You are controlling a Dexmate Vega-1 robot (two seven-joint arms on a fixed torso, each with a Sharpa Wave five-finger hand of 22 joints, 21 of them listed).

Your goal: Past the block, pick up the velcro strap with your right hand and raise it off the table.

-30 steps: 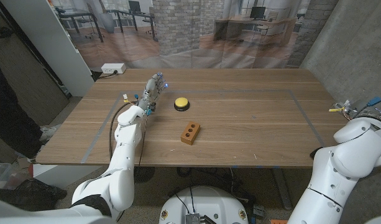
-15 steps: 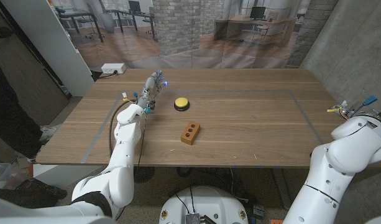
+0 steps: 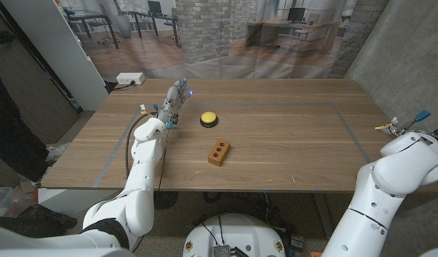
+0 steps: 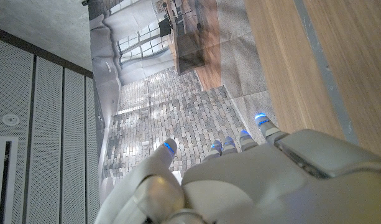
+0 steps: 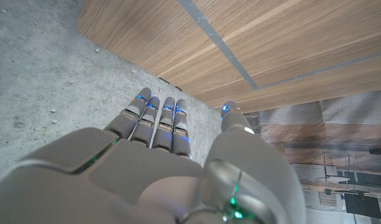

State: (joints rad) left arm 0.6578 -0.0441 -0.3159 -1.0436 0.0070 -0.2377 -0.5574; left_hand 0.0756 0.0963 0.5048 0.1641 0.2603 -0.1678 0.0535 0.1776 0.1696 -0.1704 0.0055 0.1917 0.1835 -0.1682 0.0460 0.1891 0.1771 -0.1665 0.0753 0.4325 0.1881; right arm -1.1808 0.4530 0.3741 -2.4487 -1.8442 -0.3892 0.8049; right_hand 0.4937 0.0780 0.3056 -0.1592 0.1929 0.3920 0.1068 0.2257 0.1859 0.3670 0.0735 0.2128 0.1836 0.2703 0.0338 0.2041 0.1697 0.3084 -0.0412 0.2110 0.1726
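While the right hand [image 5: 171, 162] hangs off the table's [image 3: 290, 128] right edge over grey floor, fingers straight and together, thumb apart, it holds nothing. Left hand [image 3: 176, 100] is held above the table's left side, fingers extended, empty, beside a yellow button [image 3: 208, 119]. Wooden block [image 3: 219, 152] lies mid-table. Velcro strap: cannot locate it in these views.

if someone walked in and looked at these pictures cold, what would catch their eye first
Probably the yellow button toward the table's far left of middle, with the left hand raised just beside it. Next, the brown block with holes nearer the front edge. No velcro strap can be made out, and the right hand is out past the table's edge.
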